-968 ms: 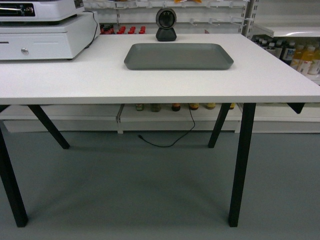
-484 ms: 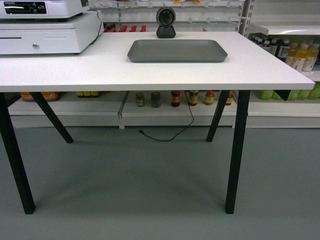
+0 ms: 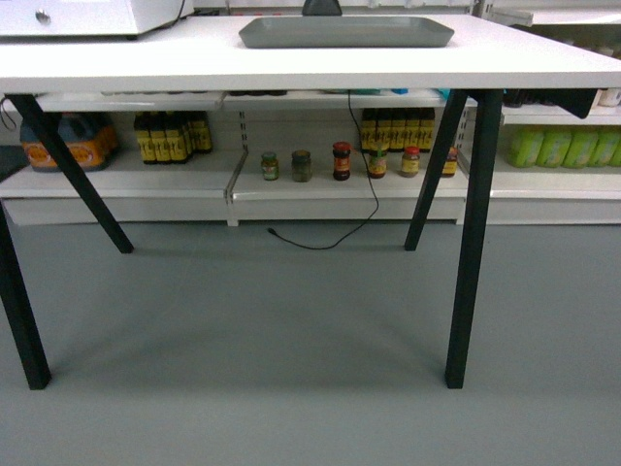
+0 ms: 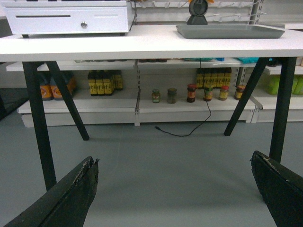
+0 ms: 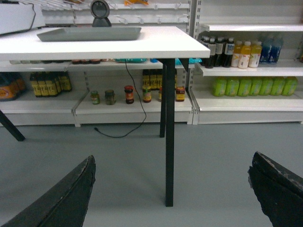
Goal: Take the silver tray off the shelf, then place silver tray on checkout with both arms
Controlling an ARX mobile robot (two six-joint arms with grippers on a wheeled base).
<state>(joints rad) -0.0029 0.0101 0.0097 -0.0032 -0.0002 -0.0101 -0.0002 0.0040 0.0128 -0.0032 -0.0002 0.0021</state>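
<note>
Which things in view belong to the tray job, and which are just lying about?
Job:
silver tray, lying on the checkout
left gripper and right gripper, both open and empty

Lying about:
cash drawer
scanner
jars on the low shelf behind
loose cable

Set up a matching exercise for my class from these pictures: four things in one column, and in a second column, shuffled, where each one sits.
Things:
1. silver tray
2. cash drawer
3. loose black cable
4. green bottles

Places:
A. trailing on the grey floor under the table
B. on a store shelf to the right of the table
C. on the white checkout, left end
D. on the white checkout, in front of the black scanner

Pairs: 1-D, 2-C, 3-A, 4-B
</note>
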